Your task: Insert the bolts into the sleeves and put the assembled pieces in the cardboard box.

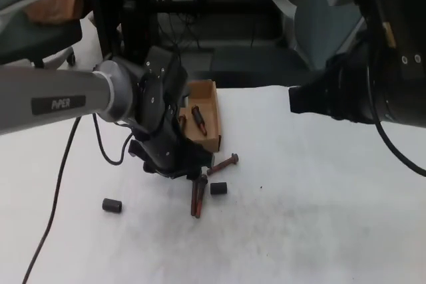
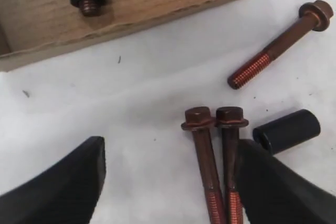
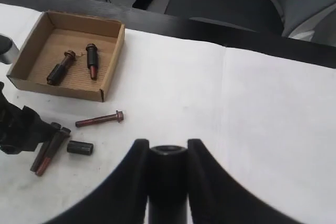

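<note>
In the high view the left end effector [image 1: 188, 172] hangs low just left of centre, over the head ends of a bolt pair [image 1: 198, 197] lying side by side and touching on the white bench [image 1: 319, 231]. Its own camera shows the fingers [image 2: 68, 184] spread wide apart with nothing between them but the pair [image 2: 215, 161], which lies close against one finger and well apart from the other. A sleeve [image 2: 286, 129] lies on its side just outside that near finger, almost touching it (little room on that flank). A lone bolt [image 2: 281, 45] lies at a slant between the sleeve and the box [image 2: 157, 3], apart from both, and a strip of bare bench separates the pair's heads from the box wall. The box [image 1: 210, 101] sits at the bench's far edge, above centre of the frame, open at the top, with two assembled pieces [image 3: 62, 67] lying on its floor, apart from each other. A far sleeve [image 1: 112, 205] lies alone at lower left, near a cable [image 1: 60, 184]. The right end effector [image 3: 168, 145] is closed on a held sleeve [image 3: 168, 177], upright between its fingers, above white bench well apart from the box [image 3: 31, 85]; white cloth runs from the lone bolt [image 1: 223, 164] to the frame's right edge.
</note>
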